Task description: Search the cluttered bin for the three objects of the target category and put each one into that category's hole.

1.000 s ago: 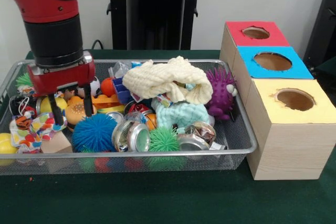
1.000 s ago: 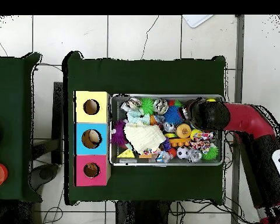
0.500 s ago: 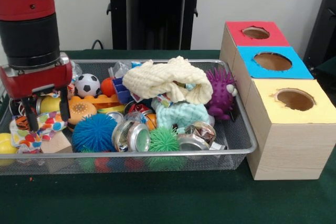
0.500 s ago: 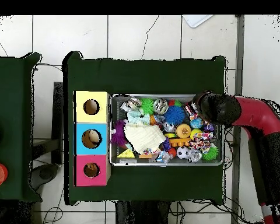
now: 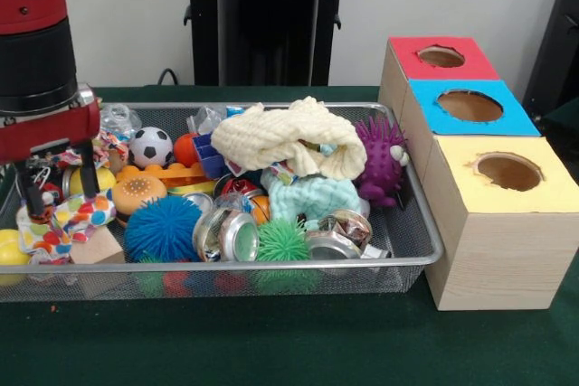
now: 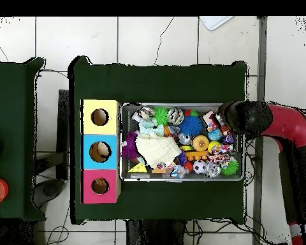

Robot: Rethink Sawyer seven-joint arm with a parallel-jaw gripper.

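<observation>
Wire mesh bin point(image 5: 409, 223), silver, stood on the green table packed with mixed toys and cloths, just beside a row of three wooden boxes with round top holes: red point(image 5: 441, 57), blue point(image 5: 469, 106), yellow point(image 5: 509, 171).

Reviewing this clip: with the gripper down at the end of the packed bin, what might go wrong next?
The gripper hangs open over a colourful spotted cloth and a cord with small bits beside it; closing there might snag fabric or cord and drag neighbours out. It also sits close to the wire bin's end wall, so a sideways move may knock the mesh. The yellow knit cloth hides items beneath.
</observation>
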